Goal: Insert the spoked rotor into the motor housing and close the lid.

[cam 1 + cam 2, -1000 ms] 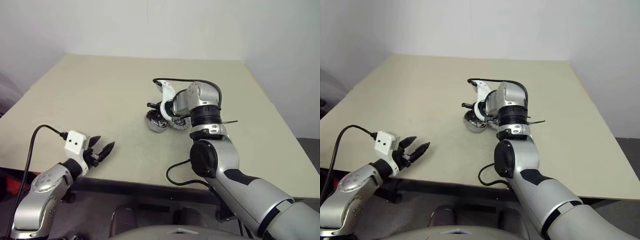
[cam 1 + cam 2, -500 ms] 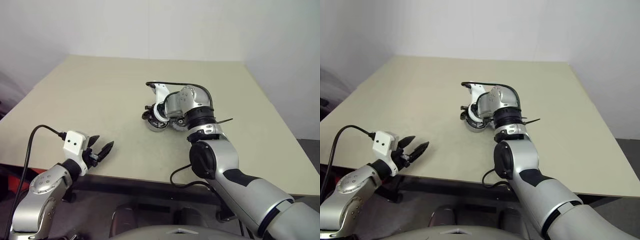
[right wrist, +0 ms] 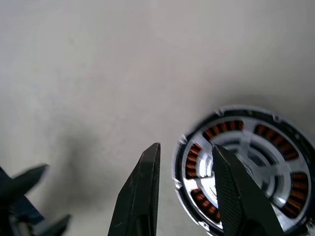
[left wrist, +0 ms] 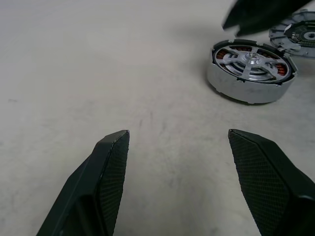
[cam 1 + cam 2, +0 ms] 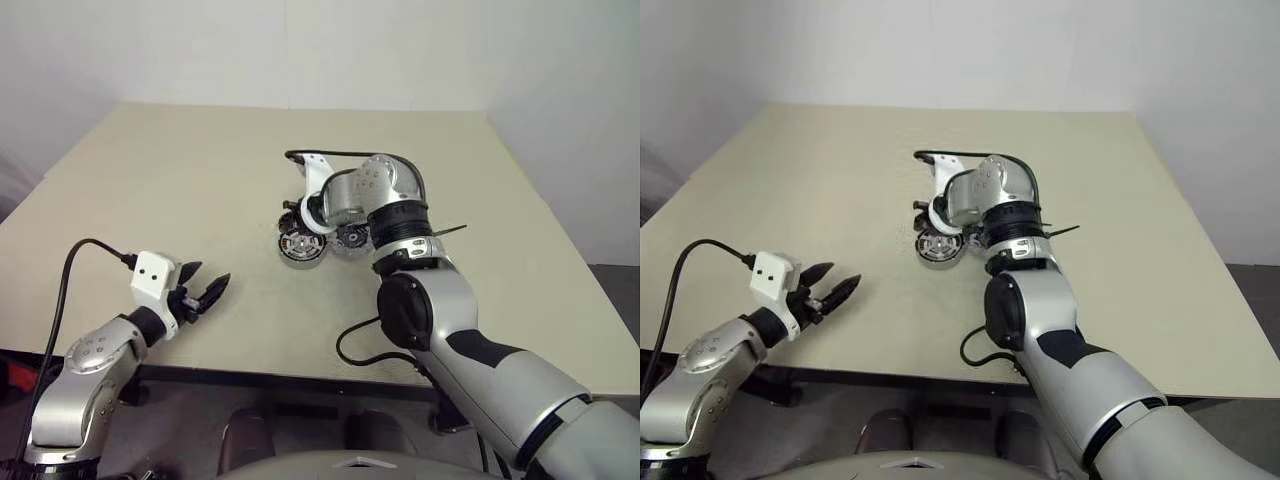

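Left eye view: nearest, by the surface's [image 5: 150,180] front left corner, the left hand [image 5: 202,296] hovers with its fingers [image 4: 109,162] wide apart and nothing between them, aimed across toward the parts. Further in, about mid-surface, the housing [image 4: 250,77] sits flat, and the rotor [image 4: 252,58] lies inside it, its silver spokes crossing over the copper windings. Just above the housing hangs the right hand [image 3: 184,196], its fingers [image 3: 143,189] parted a little and clamped on nothing, one tip over the housing's rim and the other just outside it. Just beyond the housing, toward the far right, the lid [image 4: 300,32] lies flat on the surface, partly tucked under the right wrist.

The insertion looks done, so the step in hand is judged to be fetching the lid. To do it well, the right hand should clear the housing straight up so as not to nudge the rotor, then open wider before coming down on the lid, since the present gap seems too narrow for a flat disc's rim. Take the lid by its edge and keep it level. Centre its hub over the rotor's hub before lowering, or it may seat crooked. The left hand could steady the housing against sliding.
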You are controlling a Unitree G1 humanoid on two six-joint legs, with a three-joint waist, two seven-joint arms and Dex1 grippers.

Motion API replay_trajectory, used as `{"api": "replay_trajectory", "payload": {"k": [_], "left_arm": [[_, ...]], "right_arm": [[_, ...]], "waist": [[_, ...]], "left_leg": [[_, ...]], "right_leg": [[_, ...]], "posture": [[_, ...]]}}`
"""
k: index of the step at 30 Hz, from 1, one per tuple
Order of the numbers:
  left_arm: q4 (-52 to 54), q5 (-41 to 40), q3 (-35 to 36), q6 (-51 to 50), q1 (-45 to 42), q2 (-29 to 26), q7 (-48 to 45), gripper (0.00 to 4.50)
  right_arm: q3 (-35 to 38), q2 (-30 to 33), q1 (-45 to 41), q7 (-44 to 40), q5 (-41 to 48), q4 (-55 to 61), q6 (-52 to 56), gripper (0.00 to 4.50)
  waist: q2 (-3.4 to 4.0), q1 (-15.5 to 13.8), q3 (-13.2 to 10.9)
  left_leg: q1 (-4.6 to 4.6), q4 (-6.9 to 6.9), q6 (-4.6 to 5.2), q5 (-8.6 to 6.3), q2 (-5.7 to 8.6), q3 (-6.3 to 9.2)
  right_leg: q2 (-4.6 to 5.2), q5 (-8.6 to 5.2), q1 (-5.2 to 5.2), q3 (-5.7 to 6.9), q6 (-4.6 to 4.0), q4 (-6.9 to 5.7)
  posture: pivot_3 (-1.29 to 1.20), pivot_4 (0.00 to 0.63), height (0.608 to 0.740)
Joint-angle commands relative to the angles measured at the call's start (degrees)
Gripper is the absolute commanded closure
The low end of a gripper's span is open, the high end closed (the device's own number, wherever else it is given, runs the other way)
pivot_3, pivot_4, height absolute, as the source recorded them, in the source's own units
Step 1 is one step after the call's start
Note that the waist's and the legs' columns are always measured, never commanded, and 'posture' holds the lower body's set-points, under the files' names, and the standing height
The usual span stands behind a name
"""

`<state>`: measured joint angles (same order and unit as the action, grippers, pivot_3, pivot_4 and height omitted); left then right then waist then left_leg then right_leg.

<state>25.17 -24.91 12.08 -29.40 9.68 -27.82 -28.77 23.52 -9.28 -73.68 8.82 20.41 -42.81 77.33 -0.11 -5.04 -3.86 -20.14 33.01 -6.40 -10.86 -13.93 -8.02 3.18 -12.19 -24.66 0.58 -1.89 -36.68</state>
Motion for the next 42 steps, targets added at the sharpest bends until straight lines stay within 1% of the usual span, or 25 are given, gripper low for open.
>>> {"api": "replay_trajectory", "payload": {"k": [1, 3, 4, 6, 8, 10, 12, 16, 18, 21, 24, 27, 28, 30, 31, 35, 40, 42], "left_arm": [[0.5, -0.1, 0.5, 0.7, -0.6, -0.5, -0.6, 1.1], [0.1, -0.5, 0.6, 0.5, -1.1, -0.7, -0.9, 1.1], [0.0, -0.6, 0.6, 0.4, -1.3, -0.8, -1.1, 1.1], [-1.1, -1.6, 1.7, -0.2, -3.3, -0.7, -1.0, 1.1], [-2.5, -2.9, 2.8, -1.0, -5.5, -0.9, -1.0, 1.1], [-5.4, -3.2, 2.8, -2.8, -9.5, -2.1, -1.2, 1.1], [-8.0, -3.5, 2.5, -4.2, -12.7, -3.1, -1.6, 1.1], [-14.4, -4.7, 0.3, -7.0, -20.7, -4.5, -4.7, 1.1], [-16.7, -4.3, -1.0, -7.7, -23.5, -4.6, -6.1, 1.1], [-20.3, -1.8, -4.4, -6.0, -27.0, -4.8, -8.2, 1.1], [-22.6, -0.5, -6.3, -4.6, -28.8, -4.8, -9.8, 1.1], [-24.2, 0.0, -7.1, -4.1, -29.8, -4.6, -11.3, 1.1], [-24.7, 0.3, -7.4, -3.8, -30.1, -4.6, -11.7, 1.1], [-25.4, 0.9, -7.7, -3.2, -30.6, -4.6, -12.1, 1.1], [-25.9, 1.1, -7.7, -3.0, -30.8, -4.6, -12.4, 1.1], [-25.5, 1.9, -7.6, -2.5, -30.7, -4.9, -13.0, 1.1], [-24.5, 2.2, -7.0, -2.6, -29.8, -5.4, -13.3, 1.1], [-24.2, 2.4, -6.8, -2.5, -29.5, -5.5, -13.2, 1.1]], "right_arm": [[-0.4, -5.2, -4.6, -3.0, 3.1, 1.4, -6.5, 2.64], [-3.9, -2.1, -4.4, -11.2, 3.0, 1.3, -13.5, 2.64], [-5.5, -0.8, -4.3, -14.3, 2.7, 0.8, -15.8, 2.64], [-8.2, 4.0, -2.7, -19.2, 0.7, -0.2, -19.9, 2.64], [-12.4, 8.6, 0.1, -25.1, -2.3, -0.2, -25.8, 2.64], [-18.3, 15.2, 5.1, -30.9, -7.3, -0.5, -33.8, 2.64], [-21.6, 19.6, 8.5, -34.0, -10.0, -0.7, -39.2, 2.64], [-23.5, 26.6, 15.5, -38.3, -11.9, 3.3, -40.5, 2.64], [-24.0, 28.7, 18.1, -39.3, -12.3, 6.5, -40.2, 2.64], [-24.0, 32.0, 22.9, -40.0, -12.8, 12.7, -39.3, 2.64], [-23.5, 34.0, 26.5, -40.5, -12.0, 17.9, -36.9, 2.64], [-23.1, 34.6, 29.6, -40.9, -10.9, 21.8, -33.8, 3.26], [-23.2, 34.6, 30.7, -41.0, -10.7, 22.5, -32.8, 3.54], [-23.8, 34.2, 32.9, -41.4, -10.5, 23.4, -31.5, 4.26], [-24.3, 34.0, 33.5, -41.7, -10.6, 23.6, -31.3, 4.46], [-25.4, 32.3, 36.4, -42.0, -10.1, 25.0, -29.3, 4.46], [-25.4, 31.2, 36.1, -43.9, -8.1, 27.0, -26.6, 4.46], [-23.6, 29.7, 34.8, -43.0, -6.5, 27.5, -25.0, 4.46]], "waist": [[0.0, 0.0, 0.0], [0.0, 0.1, 0.0], [0.0, 0.1, 0.0], [0.0, 0.2, 0.0], [-0.06, -0.6, 0.0], [-0.18, -1.1, 0.1], [-0.34, -1.8, 0.2], [-0.23, -1.7, 0.1], [-0.2, -1.3, 0.1], [-0.19, -0.5, 0.1], [-0.2, -0.3, 0.1], [-0.2, -0.4, 0.1], [-0.2, -0.5, 0.1], [-0.21, -0.6, 0.1], [-0.21, -0.6, 0.1], [-0.2, -0.6, 0.1], [-0.2, -0.5, 0.1], [-0.2, -0.5, 0.1]], "left_leg": [[0.02, 0.0, 0.0, 0.0, 0.0, 0.0], [0.04, 0.02, 0.0, 0.0, 0.0, -0.01], [0.04, 0.04, -0.01, 0.01, 0.0, -0.01], [0.05, 0.06, -0.03, 0.02, -0.01, -0.01], [0.07, 0.09, -0.06, 0.05, -0.04, -0.01], [0.08, 0.22, -0.07, 0.05, -0.04, -0.01], [0.14, 0.38, -0.07, 0.06, -0.03, -0.01], [0.04, 0.74, -0.02, 0.05, 0.02, -0.04], [0.04, 0.75, -0.01, 0.06, -0.09, -0.03], [-0.03, 0.72, 0.0, 0.06, -0.09, -0.05], [-0.04, 0.72, 0.03, 0.05, -0.09, -0.11], [0.01, 0.71, 0.06, 0.04, -0.1, -0.14], [0.03, 0.71, 0.07, 0.04, -0.09, -0.14], [0.09, 0.73, 0.13, 0.07, -0.09, -0.14], [0.1, 0.76, 0.17, 0.07, -0.09, -0.14], [0.1, 0.79, 0.23, 0.08, -0.08, -0.14], [0.1, 0.78, 0.24, 0.08, -0.08, -0.14], [0.1, 0.77, 0.25, 0.08, -0.08, -0.14]], "right_leg": [[0.0, -0.01, 0.01, 0.0, -0.01, 0.0], [0.01, -0.07, 0.02, -0.01, -0.09, -0.03], [0.02, -0.12, 0.02, -0.03, -0.17, -0.04], [0.02, -0.12, 0.04, -0.02, -0.17, -0.08], [0.04, -0.11, 0.17, 0.02, -0.18, -0.09], [0.15, -0.11, 0.42, 0.11, -0.19, -0.07], [0.27, -0.11, 0.72, 0.23, -0.16, 0.0], [0.3, 0.0, 0.64, 0.1, -0.06, -0.07], [0.17, 0.02, 0.62, 0.1, -0.1, -0.11], [0.15, 0.03, 0.62, 0.07, -0.13, -0.11], [0.14, 0.03, 0.62, 0.03, -0.14, -0.09], [0.15, 0.02, 0.64, 0.01, -0.14, -0.1], [0.15, 0.02, 0.65, 0.01, -0.15, -0.1], [0.17, 0.04, 0.68, 0.02, -0.17, -0.1], [0.17, 0.04, 0.69, 0.02, -0.18, -0.1], [0.2, 0.06, 0.73, 0.03, -0.2, -0.1], [0.19, 0.07, 0.72, 0.04, -0.21, -0.11], [0.19, 0.07, 0.73, 0.04, -0.22, -0.1]], "posture": [[0.0, 0.0, 0.74], [0.0, 0.0, 0.74], [0.0, 0.0, 0.74], [0.0, 0.0, 0.74], [0.0, 0.0, 0.74], [0.0, 0.0, 0.74], [0.0, 0.0, 0.74], [0.0, 0.0, 0.74], [0.0, 0.0, 0.74], [0.0, 0.0, 0.74], [0.0, 0.0, 0.74], [0.0, 0.0, 0.74], [0.0, 0.0, 0.74], [0.0, 0.0, 0.74], [0.0, 0.0, 0.74], [0.0, 0.0, 0.74], [0.0, 0.0, 0.74], [0.0, 0.0, 0.74]]}}
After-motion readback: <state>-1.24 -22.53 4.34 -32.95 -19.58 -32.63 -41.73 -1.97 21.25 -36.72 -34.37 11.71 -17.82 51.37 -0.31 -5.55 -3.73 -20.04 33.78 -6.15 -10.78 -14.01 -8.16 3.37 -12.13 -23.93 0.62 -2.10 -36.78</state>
